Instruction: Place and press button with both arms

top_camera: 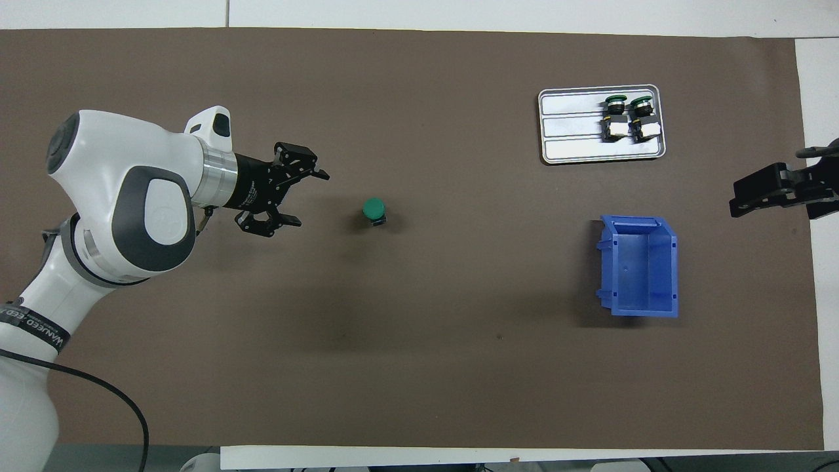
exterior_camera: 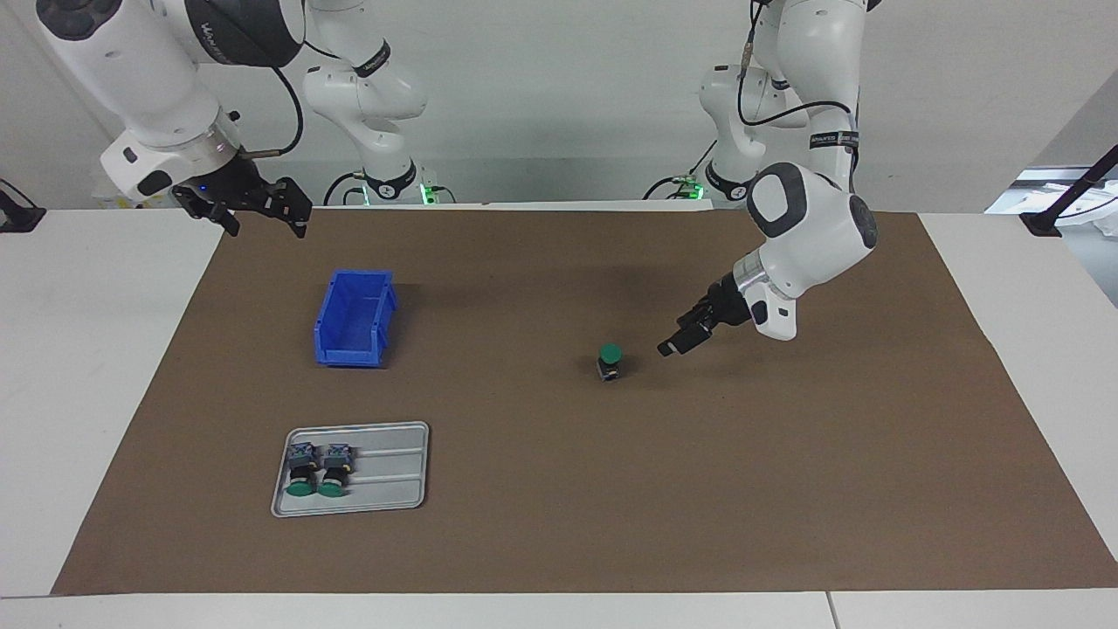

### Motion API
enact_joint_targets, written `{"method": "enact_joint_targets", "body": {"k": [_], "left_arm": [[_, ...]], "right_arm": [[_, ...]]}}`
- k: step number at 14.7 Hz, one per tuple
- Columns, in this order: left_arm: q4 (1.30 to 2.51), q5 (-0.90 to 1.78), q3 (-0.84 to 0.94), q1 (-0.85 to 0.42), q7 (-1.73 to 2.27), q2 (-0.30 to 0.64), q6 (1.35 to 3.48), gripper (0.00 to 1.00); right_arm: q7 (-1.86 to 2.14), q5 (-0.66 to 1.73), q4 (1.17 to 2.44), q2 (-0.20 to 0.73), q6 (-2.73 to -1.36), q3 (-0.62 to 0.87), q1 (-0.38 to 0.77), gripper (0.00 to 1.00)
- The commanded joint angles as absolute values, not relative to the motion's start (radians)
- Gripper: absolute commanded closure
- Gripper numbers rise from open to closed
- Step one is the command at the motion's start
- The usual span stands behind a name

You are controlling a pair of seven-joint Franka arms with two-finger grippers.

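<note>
We are seeing the button (exterior_camera: 610, 361) standing upright on the brown mat (exterior_camera: 559, 542) that is covering the desk (exterior_camera: 87, 349), its green cap facing up, near the middle of the mat and free of any grip. The left gripper (exterior_camera: 677, 342) is hanging low over the mat just beside the button, toward the left arm's end of the desk, and its fingers (top_camera: 320, 174) are pointing at the button with a small gap between them and it; in the overhead view we are finding those fingers spread apart and holding nothing. The right gripper (exterior_camera: 262, 210) is waiting in the air over the mat's edge at the right arm's end of the desk, well apart from the button, and its fingers (exterior_camera: 301, 229) are also standing spread with nothing between them. Below and forward of those right fingers a blue bin (exterior_camera: 354, 319) is sitting open on the mat. Farther from the robots than the bin, a grey metal tray (exterior_camera: 393, 498) is lying flat, and in it we are seeing two more buttons (exterior_camera: 316, 469) lying side by side on their sides, touching or nearly touching each other, green caps pointing away from the robots, both well apart from either set of fingers.
</note>
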State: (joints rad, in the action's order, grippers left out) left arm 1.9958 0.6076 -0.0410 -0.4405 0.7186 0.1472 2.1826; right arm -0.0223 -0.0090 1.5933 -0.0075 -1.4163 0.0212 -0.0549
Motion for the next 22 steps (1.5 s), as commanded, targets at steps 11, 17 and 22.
{"method": "enact_joint_targets", "body": {"k": [11, 17, 22], "left_arm": [[1.764, 0.189, -0.044, -0.621, 0.756, 0.254, 2.099, 0.87], [1.727, 0.167, -0.043, -0.663, 0.818, 0.325, 2.129, 1.00], [1.746, 0.167, -0.041, -0.670, 0.816, 0.347, 2.155, 1.00]], "right_arm": [[-0.008, -0.011, 1.620, -0.031, -1.427, 0.026, -0.060, 0.00], [-0.008, -0.011, 1.620, -0.031, -1.427, 0.025, -0.060, 0.00], [-0.008, -0.011, 1.620, -0.031, -1.427, 0.026, -0.060, 0.00]]}}
